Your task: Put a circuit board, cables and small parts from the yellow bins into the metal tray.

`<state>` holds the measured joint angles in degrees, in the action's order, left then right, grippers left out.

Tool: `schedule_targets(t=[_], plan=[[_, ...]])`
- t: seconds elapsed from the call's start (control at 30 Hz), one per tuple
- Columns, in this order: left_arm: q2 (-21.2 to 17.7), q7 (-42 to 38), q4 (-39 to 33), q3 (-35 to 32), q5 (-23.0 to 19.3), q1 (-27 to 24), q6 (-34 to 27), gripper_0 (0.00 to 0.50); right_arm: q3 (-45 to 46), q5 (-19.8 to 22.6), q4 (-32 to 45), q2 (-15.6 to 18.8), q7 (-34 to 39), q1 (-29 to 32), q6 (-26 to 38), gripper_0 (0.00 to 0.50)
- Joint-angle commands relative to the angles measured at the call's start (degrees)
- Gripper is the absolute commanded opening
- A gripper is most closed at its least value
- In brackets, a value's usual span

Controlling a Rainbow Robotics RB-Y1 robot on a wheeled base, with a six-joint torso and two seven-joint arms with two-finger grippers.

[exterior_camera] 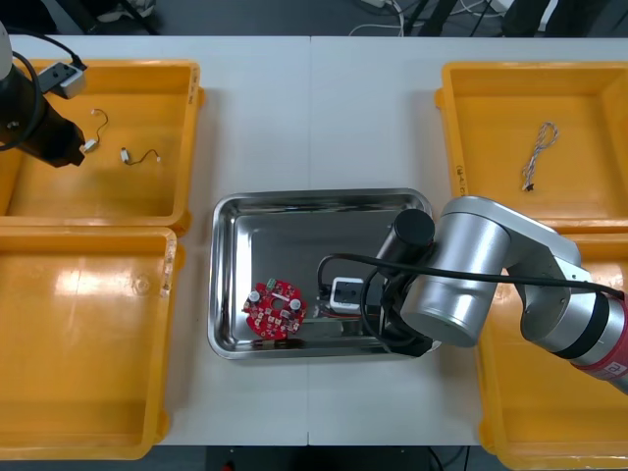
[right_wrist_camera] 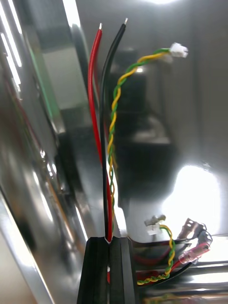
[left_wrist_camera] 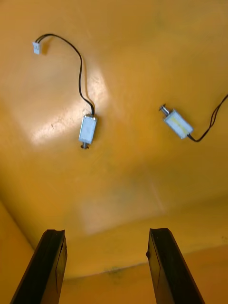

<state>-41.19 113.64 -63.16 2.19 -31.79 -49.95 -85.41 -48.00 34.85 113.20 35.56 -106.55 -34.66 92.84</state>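
Cables (right_wrist_camera: 101, 123) jutting straight from right claw (right_wrist_camera: 109, 240) in tray (right_wrist_camera: 194, 114), left claw (left_wrist_camera: 107, 233) over bin (left_wrist_camera: 118, 194)

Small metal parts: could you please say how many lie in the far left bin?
2. One small metal part and a second lie apart on the bin floor before the open left gripper; the arm may hide more.

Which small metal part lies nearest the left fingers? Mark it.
The small metal part beside the left fingers, cable looping toward the far wall; the other lies nearer the tray.
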Motion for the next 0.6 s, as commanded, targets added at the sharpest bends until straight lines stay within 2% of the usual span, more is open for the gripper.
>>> schedule_targets(t=[0.03, 0.2, 0.23, 0.27, 0.3, 0.37, 0.47, 0.5, 0.6], plan=[[1.8, 5.4, 3.0, -1.6, 1.6, -4.6, 3.4, 0.500, -0.5, -1.2, 0.4, -0.1, -0.9, 0.5, -0.6, 0.000], [2.8, 8.5, 7.8, -1.6, 2.3, -6.5, 7.2, 0.500, -0.4, -1.5, 0.5, -0.1, -1.1, 0.5, -1.5, 0.001], [2.8, 9.1, 8.5, -1.6, 2.5, -6.7, 7.7, 0.500, -0.4, -1.8, 0.4, -0.1, -1.2, 0.5, -1.6, 0.030], [3.0, 10.2, 9.7, -1.6, 2.6, -7.1, 8.9, 0.500, -0.4, -2.3, 0.5, -0.3, -1.2, 0.5, -1.6, 0.125], [3.0, 10.9, 10.9, -1.6, 2.7, -7.4, 10.2, 0.500, -0.4, -2.8, 0.5, -0.5, -1.2, 0.5, -1.6, 0.257], [3.4, 11.5, 12.2, -1.6, 2.8, -7.8, 11.8, 0.500, -0.4, -3.3, 0.6, -0.9, -1.2, 0.5, -1.5, 0.378], [3.9, 12.0, 13.1, -1.6, 3.0, -7.9, 13.1, 0.500, -0.3, -3.9, 0.6, -1.5, -0.9, 0.5, -1.5, 0.486], [4.0, 12.0, 13.1, -1.6, 3.0, -8.0, 13.3, 0.500, -0.2, -3.9, 0.6, -1.5, -0.9, 0.5, -1.6, 0.500], [4.3, 12.6, 13.1, -1.6, 3.2, -7.9, 14.0, 0.500, 0.5, -3.7, 0.6, -1.8, -1.1, 0.5, -1.4, 0.500]])
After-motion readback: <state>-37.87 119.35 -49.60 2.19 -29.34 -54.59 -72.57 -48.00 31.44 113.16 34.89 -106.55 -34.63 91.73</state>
